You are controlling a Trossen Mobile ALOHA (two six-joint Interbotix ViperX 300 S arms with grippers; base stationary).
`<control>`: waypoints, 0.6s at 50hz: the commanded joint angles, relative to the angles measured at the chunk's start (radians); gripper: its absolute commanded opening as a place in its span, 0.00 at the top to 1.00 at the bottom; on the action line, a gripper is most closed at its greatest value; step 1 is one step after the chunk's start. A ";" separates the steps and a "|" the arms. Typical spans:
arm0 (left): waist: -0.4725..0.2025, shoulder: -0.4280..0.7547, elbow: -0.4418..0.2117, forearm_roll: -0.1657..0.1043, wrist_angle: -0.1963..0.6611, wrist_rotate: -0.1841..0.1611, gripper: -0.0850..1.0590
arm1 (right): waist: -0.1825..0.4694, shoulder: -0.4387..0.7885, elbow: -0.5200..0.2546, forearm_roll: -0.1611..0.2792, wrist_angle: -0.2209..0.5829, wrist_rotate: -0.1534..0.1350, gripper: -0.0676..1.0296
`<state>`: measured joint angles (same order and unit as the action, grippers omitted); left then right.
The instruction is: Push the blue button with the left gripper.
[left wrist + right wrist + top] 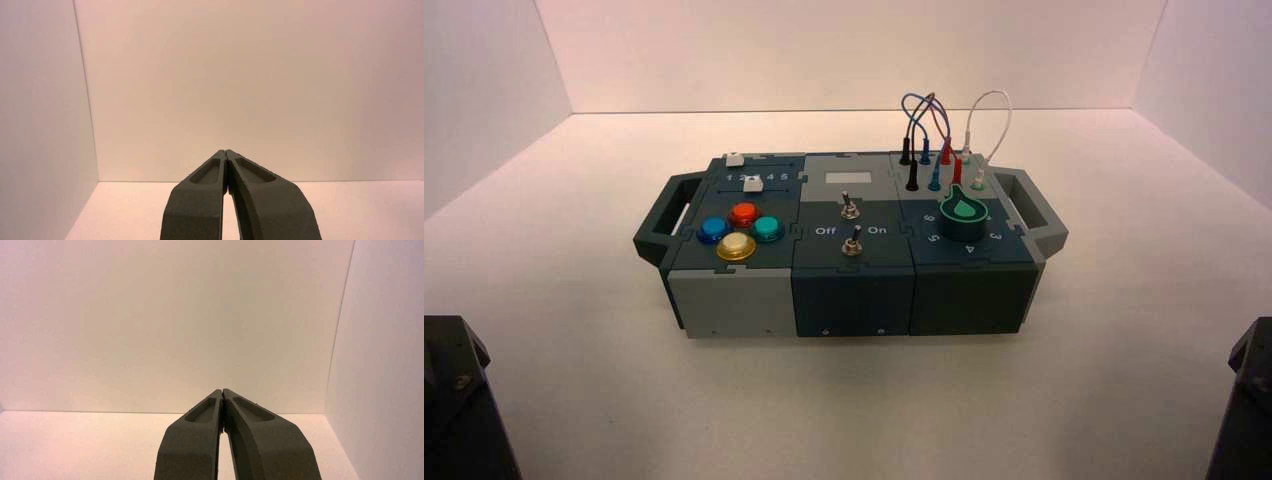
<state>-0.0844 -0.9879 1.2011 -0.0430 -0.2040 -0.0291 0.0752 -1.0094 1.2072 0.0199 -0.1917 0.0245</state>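
Sitting parked well short of the box (849,250), the left gripper (226,153) has its fingertips pinched together, empty, the blue button (713,229) untouched, right gripper (222,391) likewise closed.

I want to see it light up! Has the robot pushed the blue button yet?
Not yet. The blue button sits untouched on the box's left end. The left claw is shut, pointing at a bare wall, nowhere near the box. Reaching over and pressing are both left.

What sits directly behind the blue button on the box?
Behind the blue button sit two white sliders on a numbered scale; the red button is behind and to its right. Nothing covers that area; the left gripper is parked away.
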 commanded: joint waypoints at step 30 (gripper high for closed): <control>-0.091 0.064 -0.114 -0.002 0.137 -0.006 0.96 | 0.052 0.014 -0.043 0.011 0.066 0.008 0.96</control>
<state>-0.1411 -0.9526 1.1413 -0.0430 -0.0920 -0.0322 0.1181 -1.0063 1.2072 0.0215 -0.1396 0.0245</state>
